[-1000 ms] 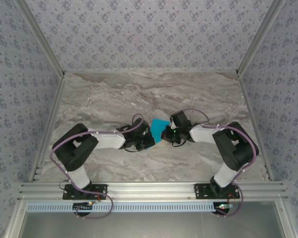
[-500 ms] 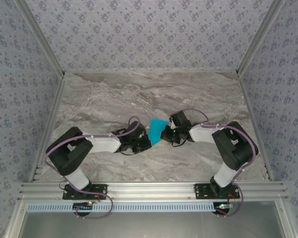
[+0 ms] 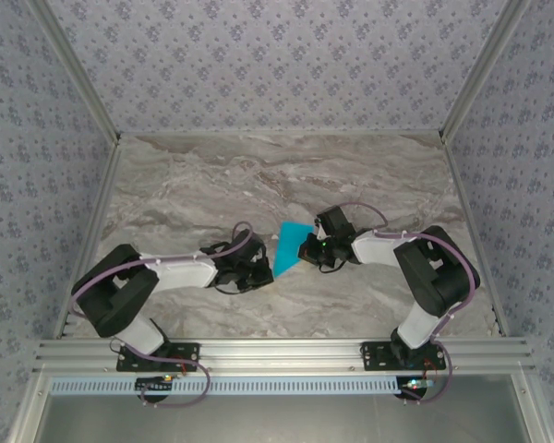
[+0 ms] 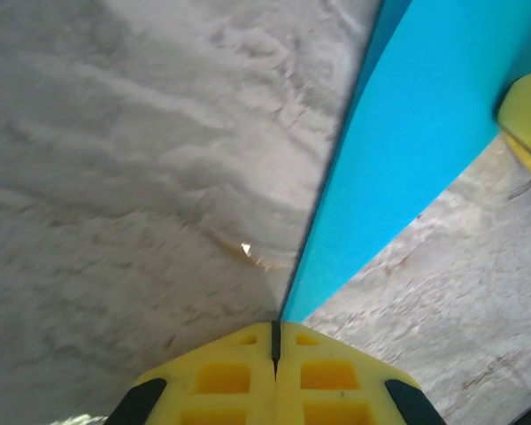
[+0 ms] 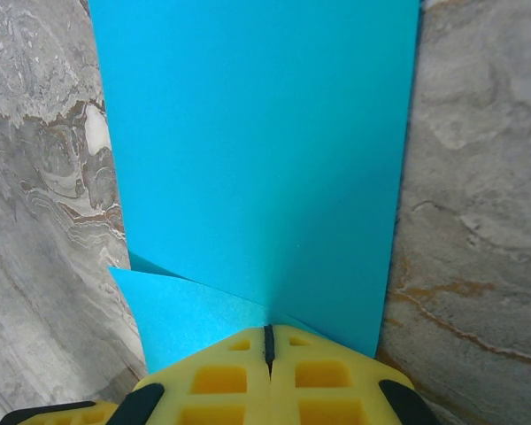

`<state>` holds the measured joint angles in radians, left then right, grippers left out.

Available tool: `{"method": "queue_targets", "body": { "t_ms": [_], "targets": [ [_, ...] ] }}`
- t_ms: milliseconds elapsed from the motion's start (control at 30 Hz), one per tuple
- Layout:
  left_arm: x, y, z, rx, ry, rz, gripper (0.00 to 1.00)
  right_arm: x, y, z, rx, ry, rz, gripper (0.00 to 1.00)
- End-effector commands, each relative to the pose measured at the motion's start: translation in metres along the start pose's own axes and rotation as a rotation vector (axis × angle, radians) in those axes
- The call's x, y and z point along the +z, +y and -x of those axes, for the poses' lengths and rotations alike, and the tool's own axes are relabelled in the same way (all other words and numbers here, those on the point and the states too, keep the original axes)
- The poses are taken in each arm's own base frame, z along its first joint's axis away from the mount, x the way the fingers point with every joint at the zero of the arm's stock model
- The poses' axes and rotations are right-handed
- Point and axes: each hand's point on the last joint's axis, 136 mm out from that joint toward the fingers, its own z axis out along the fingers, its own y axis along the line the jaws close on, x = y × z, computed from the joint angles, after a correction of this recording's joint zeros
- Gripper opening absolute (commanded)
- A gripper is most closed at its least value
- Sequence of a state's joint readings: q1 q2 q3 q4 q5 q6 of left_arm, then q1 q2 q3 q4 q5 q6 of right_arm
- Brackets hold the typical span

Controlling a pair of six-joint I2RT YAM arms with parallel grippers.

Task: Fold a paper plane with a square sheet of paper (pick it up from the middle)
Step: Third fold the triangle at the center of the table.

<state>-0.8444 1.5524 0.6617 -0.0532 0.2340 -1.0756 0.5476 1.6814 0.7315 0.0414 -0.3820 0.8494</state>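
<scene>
Hands meet at mid-desk: the left hand (image 4: pixel 274 332) has its yellow fingers (image 4: pixel 221 376) pressed together. We see the narrow end of the cyan-blue sheet of paper (image 4: pixel 425 115) running straight into the seam between them, pinched at that tip. From there the sheet widens up and to the right across the left wrist view, where one yellow finger of the right hand (image 4: pixel 527 119) touches its far edge.

The right hand (image 5: pixel 267 335) is likewise closed, and the sheet enters its seam. In the right wrist view we see a broad blue panel stretching away from the fingers, with a second, smaller layer of the same paper peeking out at the lower left, so the sheet is folded.

From above, the paper sits between the two hands, both arms bent inward toward it over the grey marbled desk (image 3: pixel 212 175). We cannot tell whether the sheet lies flat or is raised slightly. Flower-patterned walls (image 3: pixel 277 55) enclose the desk.
</scene>
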Motion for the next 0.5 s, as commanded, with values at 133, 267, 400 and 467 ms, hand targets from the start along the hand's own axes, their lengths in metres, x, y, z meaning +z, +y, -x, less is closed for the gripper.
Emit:
{"method": "queue_targets", "body": {
  "t_ms": [133,267,400,467],
  "targets": [
    [-0.03,-0.018,0.009,0.07,-0.024,-0.019,0.05,0.009,-0.064,-0.026,0.08,0.073,-0.23,0.0],
    [-0.031,-0.055,0.016,0.058,-0.04,-0.174,0.03,0.007,-0.059,-0.022,0.071,0.068,-0.223,0.0],
    [-0.019,-0.056,0.022,0.072,-0.048,-0.127,0.01,0.007,-0.056,-0.02,0.069,0.066,-0.216,0.0],
    [-0.011,-0.05,0.025,0.072,-0.052,-0.089,0.0,0.007,-0.054,-0.02,0.066,0.069,-0.212,0.0]
  ]
}}
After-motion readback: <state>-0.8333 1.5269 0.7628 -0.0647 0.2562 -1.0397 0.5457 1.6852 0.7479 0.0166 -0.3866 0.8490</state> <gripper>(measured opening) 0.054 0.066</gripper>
